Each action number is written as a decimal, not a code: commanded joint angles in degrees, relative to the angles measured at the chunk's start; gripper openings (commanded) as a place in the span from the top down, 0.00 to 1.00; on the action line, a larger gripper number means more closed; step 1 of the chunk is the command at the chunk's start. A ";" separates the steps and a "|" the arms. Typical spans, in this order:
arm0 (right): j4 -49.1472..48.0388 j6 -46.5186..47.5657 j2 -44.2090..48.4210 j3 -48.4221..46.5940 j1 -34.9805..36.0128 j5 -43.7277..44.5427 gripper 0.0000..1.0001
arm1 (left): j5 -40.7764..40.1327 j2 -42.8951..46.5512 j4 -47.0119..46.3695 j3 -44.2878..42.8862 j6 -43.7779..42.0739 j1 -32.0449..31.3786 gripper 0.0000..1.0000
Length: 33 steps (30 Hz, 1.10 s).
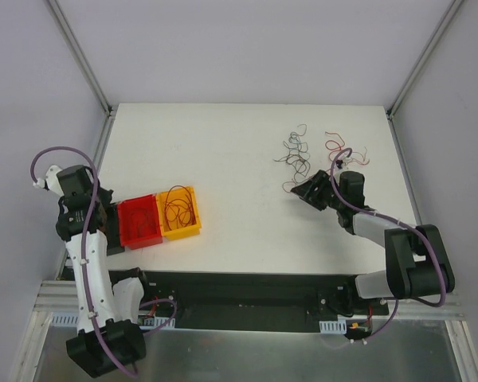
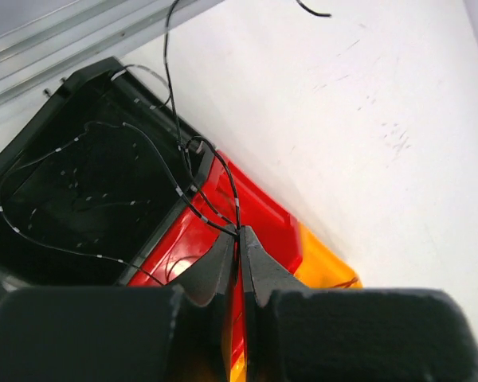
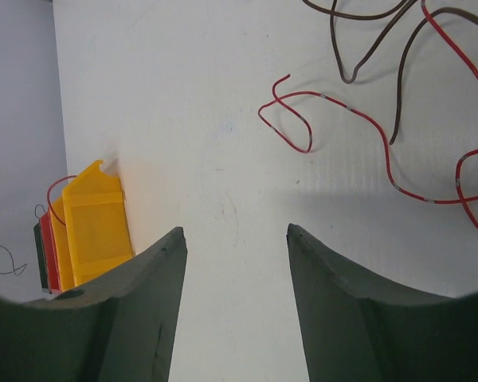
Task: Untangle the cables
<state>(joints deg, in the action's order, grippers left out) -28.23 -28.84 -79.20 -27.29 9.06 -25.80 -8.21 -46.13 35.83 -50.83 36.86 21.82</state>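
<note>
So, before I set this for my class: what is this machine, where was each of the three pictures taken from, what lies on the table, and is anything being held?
It is two robot arms fixed at the near edge of a white table, each ending in a two-finger gripper. One picture looks down from above. The other two come from cameras on the wrists. A tangle of thin loose cables, dark and red, lies at the far right. At the left stand a black bin, a red bin and a yellow bin with red wires in it. The left gripper is shut on a thin black cable above the black bin. The right gripper is open and empty, near the tangle.
</note>
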 commanded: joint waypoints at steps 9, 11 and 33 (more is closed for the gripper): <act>-4.64 -1.39 -2.01 -0.92 -0.27 -1.97 0.44 | 5.93 -1.07 -30.90 15.30 -3.47 2.16 1.00; -4.99 -1.66 -2.71 -1.01 -0.27 -2.23 0.44 | 6.01 -1.07 -30.83 17.68 -0.06 4.35 1.00; -7.37 -2.36 -7.55 -1.45 -0.27 -2.67 0.45 | -2.78 -16.88 1.08 15.68 18.60 8.15 1.00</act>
<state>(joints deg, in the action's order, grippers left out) -31.94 -31.09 -86.43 -27.31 8.97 -27.55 -10.48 -62.50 34.15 -34.72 53.30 29.04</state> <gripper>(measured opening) 0.551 0.007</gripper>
